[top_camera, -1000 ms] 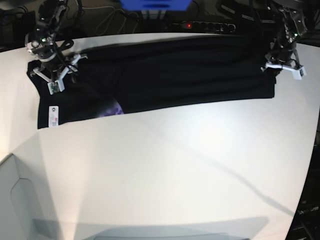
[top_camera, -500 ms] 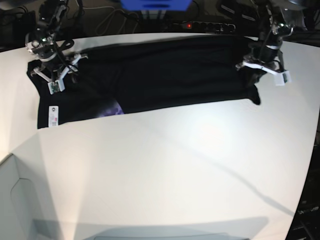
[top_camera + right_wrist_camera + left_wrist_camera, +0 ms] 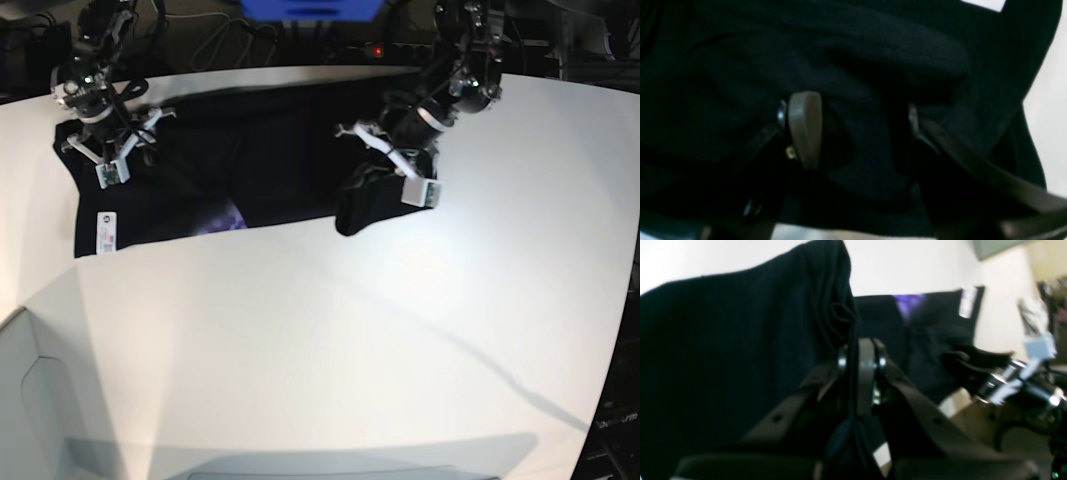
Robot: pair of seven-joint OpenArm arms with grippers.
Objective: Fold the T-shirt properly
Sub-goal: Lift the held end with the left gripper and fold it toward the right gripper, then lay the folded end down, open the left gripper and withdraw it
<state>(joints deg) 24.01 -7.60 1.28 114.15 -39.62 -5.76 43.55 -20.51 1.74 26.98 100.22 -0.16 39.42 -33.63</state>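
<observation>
Left pincer [image 3: 385, 165] is clamping a bunched T-shirt [image 3: 270, 160] hem, holding it above the table [image 3: 400, 330] mid-shirt. Right pincer [image 3: 108, 150] is sitting spread apart on the shirt's other end, near the white label [image 3: 106, 231].

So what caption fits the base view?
Left gripper carries a pinched T-shirt end across the table.

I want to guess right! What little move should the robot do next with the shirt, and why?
Probably keep carrying the pinched edge toward the label end. The left gripper is shut on the T-shirt, lifted about halfway across, while the right gripper is open on the far end.
</observation>
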